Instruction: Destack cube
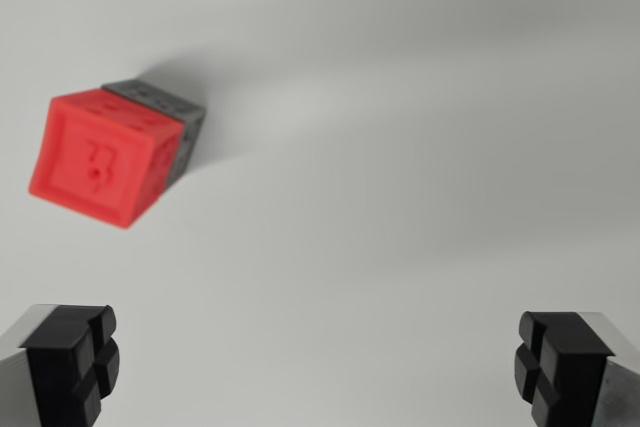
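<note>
Pincer spread wide, empty; red cube on grey cube, unobstructed.

Light was uneven over the pale tabletop, without glare. The red cube looked soft and slightly blurred, its embossed face hard to read. A diffuse grey shadow stretched up and to the wrist view's right of it, fading gradually. The fingertips below it appeared sharper.
</note>
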`<action>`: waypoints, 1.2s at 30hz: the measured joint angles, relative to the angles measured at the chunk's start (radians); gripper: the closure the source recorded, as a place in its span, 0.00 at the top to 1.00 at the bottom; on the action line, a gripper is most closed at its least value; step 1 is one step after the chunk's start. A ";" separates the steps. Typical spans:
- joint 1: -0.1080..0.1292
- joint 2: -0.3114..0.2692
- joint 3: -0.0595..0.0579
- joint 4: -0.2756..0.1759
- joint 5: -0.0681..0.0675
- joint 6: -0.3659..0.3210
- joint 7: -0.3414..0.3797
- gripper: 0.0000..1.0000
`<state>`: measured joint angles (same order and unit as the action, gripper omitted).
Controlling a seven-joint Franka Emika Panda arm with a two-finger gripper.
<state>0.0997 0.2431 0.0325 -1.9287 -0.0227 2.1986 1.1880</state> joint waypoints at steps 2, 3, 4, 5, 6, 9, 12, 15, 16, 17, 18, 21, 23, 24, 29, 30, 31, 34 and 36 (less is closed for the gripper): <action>0.008 0.012 0.000 0.002 -0.001 0.008 0.024 1.00; 0.012 0.018 0.000 0.003 -0.001 0.012 0.036 1.00; 0.014 0.021 0.000 0.004 -0.001 0.014 0.043 1.00; 0.018 0.028 0.000 0.006 -0.001 0.018 0.055 1.00; 0.022 0.034 0.000 0.008 -0.001 0.021 0.068 1.00; 0.034 0.055 0.000 0.015 -0.001 0.033 0.105 1.00; 0.045 0.073 0.000 0.020 -0.002 0.043 0.139 1.00; 0.059 0.097 0.000 0.030 -0.002 0.056 0.180 1.00; 0.063 0.106 -0.001 0.033 -0.002 0.059 0.193 1.00; 0.067 0.113 -0.001 0.036 -0.002 0.062 0.206 1.00; 0.070 0.117 -0.001 0.038 -0.002 0.064 0.212 1.00; 0.083 0.141 -0.002 0.049 -0.002 0.076 0.255 1.00; 0.093 0.160 -0.002 0.059 -0.002 0.083 0.284 1.00; 0.096 0.165 -0.002 0.061 -0.002 0.085 0.291 1.00; 0.119 0.212 -0.003 0.087 -0.002 0.102 0.363 1.00; 0.123 0.221 -0.003 0.092 -0.002 0.104 0.377 1.00; 0.128 0.230 -0.003 0.098 -0.002 0.107 0.390 1.00; 0.139 0.253 -0.004 0.112 -0.002 0.115 0.424 1.00; 0.147 0.273 -0.004 0.125 -0.001 0.120 0.451 1.00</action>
<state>0.2468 0.5156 0.0285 -1.8039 -0.0242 2.3191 1.6391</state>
